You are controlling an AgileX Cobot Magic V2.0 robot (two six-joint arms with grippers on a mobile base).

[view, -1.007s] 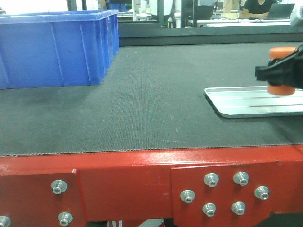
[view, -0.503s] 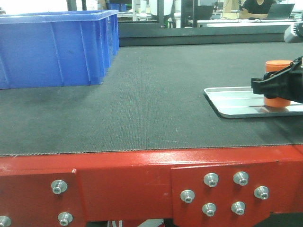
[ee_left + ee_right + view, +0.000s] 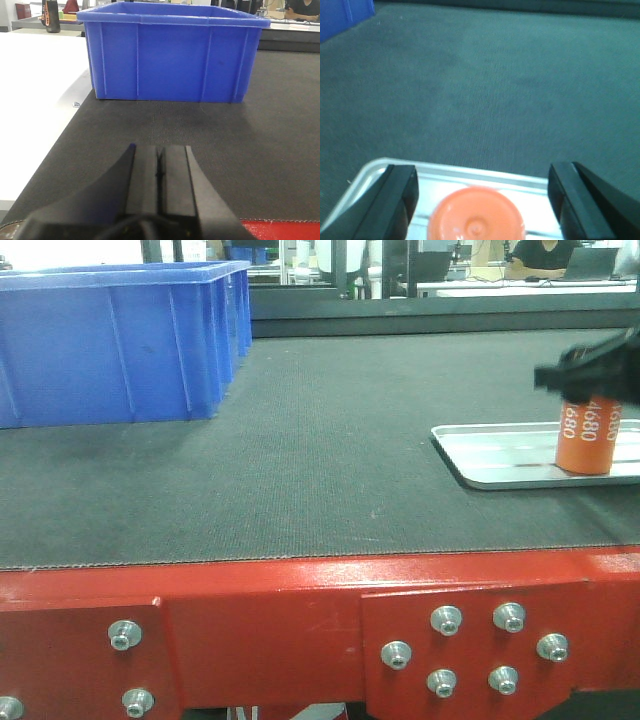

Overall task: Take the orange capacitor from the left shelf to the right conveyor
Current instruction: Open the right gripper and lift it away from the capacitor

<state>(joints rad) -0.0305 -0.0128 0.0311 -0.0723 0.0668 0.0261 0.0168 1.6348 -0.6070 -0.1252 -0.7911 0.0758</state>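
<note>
On the silver tray (image 3: 500, 455), your right hand (image 3: 482, 195) stands spread above the upright orange capacitor (image 3: 587, 434); it looks rigid and smooth, so regrip mid-body.

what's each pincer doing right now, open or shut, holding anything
Left pincer: shut, holding nothing.
Right pincer: open, jaws clear of the orange capacitor, which stands upright in the silver tray.

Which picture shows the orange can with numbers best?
The front view: the orange can stands upright in the silver tray, its white numbers showing. The right wrist view shows only its round top. The left wrist view misses it.
</note>
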